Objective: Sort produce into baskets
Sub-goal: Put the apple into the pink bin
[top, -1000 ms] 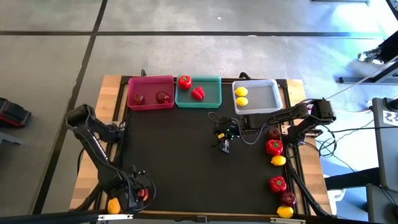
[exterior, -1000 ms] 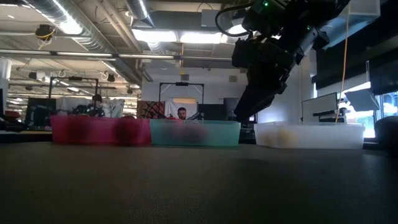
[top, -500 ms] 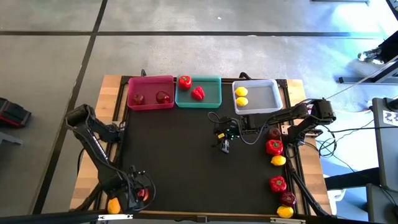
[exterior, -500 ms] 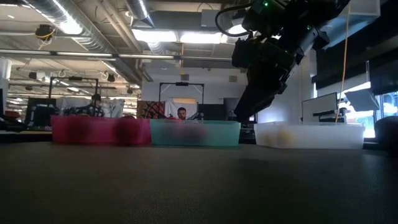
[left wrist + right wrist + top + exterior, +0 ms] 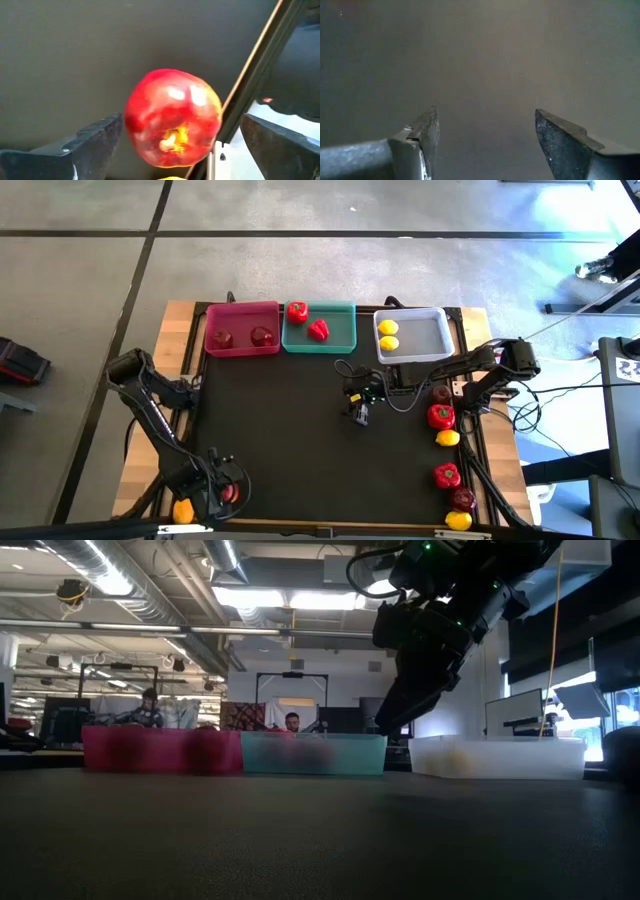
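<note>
**Q:** Where are your end effectors, and what have they got?

**A:** My left end effector (image 5: 226,492) is down at the near left corner of the tabletop (image 5: 300,440), right over a dark red apple (image 5: 172,117). My fingers (image 5: 95,142) stand wide on either side of it, with a gap showing between each of them and the fruit, so I am not gripping it. An orange (image 5: 183,510) lies just beside it, by the tabletop's edge. My right end effector (image 5: 361,412) hangs above the middle of the black mat, spread partway apart with nothing between the fingers.

**Q:** And the produce and baskets?

**A:** The three baskets sit in a row along the far edge. The pink basket (image 5: 242,350) holds two apples, the teal basket (image 5: 320,346) has one bell pepper (image 5: 318,330) inside and another pepper (image 5: 297,311) at its far left corner, and the white basket (image 5: 425,356) holds two lemons. Down the right edge lie an apple (image 5: 441,393), a pepper (image 5: 441,416), a small lemon (image 5: 448,438), another pepper (image 5: 446,475), an apple (image 5: 462,498) and a lemon (image 5: 458,520).
</note>
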`<state>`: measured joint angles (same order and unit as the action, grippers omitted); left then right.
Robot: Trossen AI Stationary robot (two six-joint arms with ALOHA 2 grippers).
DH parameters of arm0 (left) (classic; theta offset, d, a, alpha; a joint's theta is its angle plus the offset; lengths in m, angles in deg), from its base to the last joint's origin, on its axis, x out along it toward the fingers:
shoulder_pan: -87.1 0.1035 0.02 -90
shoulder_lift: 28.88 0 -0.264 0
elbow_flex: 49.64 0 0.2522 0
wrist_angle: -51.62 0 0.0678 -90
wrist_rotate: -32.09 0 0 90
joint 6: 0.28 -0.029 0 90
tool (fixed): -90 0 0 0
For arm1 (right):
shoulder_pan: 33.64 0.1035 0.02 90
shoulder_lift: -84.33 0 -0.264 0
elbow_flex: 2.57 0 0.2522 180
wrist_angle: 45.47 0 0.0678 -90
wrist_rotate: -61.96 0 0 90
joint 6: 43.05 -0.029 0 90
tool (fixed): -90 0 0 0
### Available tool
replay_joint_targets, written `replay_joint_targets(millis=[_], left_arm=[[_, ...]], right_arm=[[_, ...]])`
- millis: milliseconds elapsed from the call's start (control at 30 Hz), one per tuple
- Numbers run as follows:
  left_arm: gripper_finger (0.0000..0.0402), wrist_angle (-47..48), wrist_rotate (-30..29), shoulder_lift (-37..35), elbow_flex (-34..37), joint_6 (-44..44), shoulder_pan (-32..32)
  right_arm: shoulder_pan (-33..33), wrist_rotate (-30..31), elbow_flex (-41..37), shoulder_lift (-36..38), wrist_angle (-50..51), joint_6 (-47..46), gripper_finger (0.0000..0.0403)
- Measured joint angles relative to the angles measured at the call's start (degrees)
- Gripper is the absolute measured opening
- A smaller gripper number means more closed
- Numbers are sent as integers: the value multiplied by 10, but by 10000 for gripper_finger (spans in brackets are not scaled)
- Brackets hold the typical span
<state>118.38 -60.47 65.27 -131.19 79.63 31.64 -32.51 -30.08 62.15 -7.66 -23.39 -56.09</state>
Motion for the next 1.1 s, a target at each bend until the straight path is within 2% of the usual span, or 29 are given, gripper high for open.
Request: replay_joint_targets(millis=[433, 633, 833, 1100], left_arm=[[389, 4, -2, 2, 0, 1, -3], [389, 1, 22, 35, 0, -24, -4], [387, 0, 23, 61, 0, -24, -3], [343, 10, 20, 62, 0, -40, 14]], right_arm=[[0, 1, 0, 0, -1, 0, 260], [0, 1, 0, 0, -2, 0, 260], [0, 1, 0, 0, -6, 0, 260], [0, 5, 0, 0, -9, -1, 260]])
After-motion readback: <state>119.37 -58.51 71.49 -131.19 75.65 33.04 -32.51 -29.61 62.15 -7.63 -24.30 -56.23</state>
